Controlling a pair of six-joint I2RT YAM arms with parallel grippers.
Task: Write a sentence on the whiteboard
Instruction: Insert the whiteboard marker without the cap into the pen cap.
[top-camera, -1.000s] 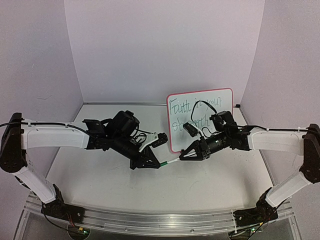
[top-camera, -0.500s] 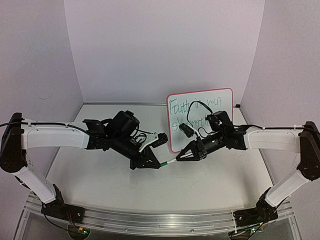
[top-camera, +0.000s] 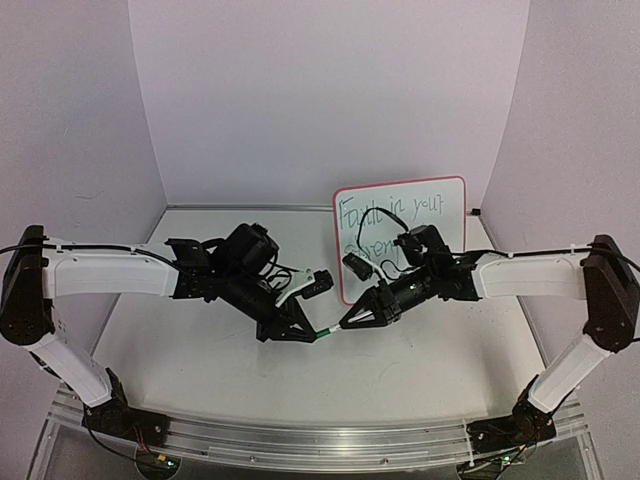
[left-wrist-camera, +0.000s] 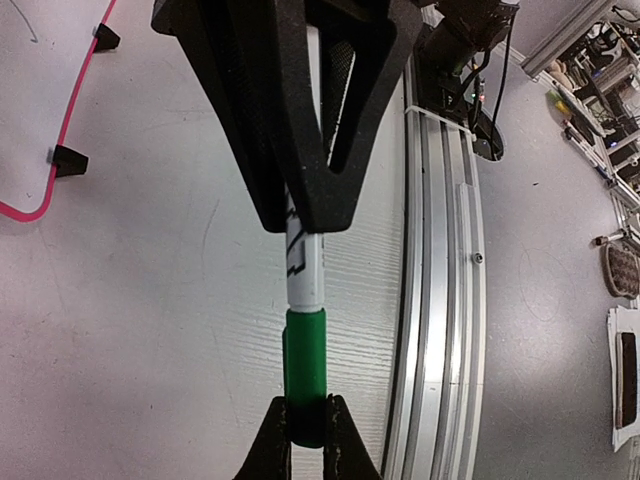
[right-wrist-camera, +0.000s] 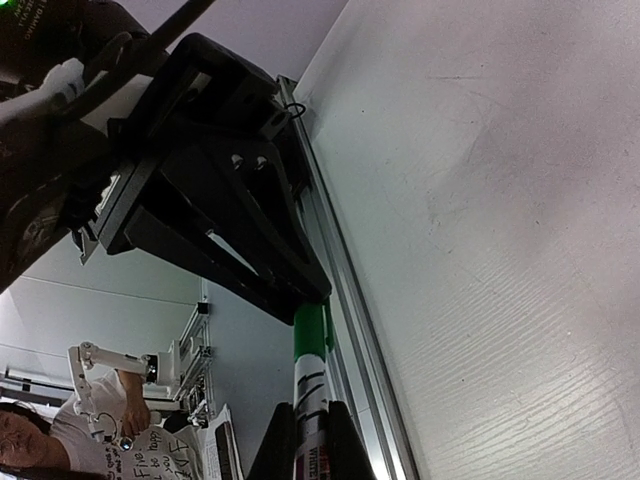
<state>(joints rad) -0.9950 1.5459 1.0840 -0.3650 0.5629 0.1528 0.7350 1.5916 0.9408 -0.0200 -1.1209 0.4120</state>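
Observation:
The whiteboard (top-camera: 441, 239) stands upright at the back right on black feet, its red-pink rim (left-wrist-camera: 62, 128) showing in the left wrist view. The sentence (top-camera: 424, 206), in green lettering, is partly hidden behind my right arm. A marker (top-camera: 331, 329) is held level above the table between both grippers. My left gripper (top-camera: 312, 335) (left-wrist-camera: 307, 428) is shut on its green cap (left-wrist-camera: 304, 360). My right gripper (top-camera: 346, 322) (right-wrist-camera: 312, 428) is shut on the white barrel (right-wrist-camera: 311, 385), tip to tip with the left.
An aluminium rail (top-camera: 320, 440) (left-wrist-camera: 440, 300) runs along the table's near edge, well in front of the grippers. Lilac walls enclose the table on three sides. A small black object (top-camera: 475, 212) sits at the back right corner.
My right gripper has slid left toward the left one, so less white barrel shows between them. More of the lettering is uncovered. The left arm has barely moved.

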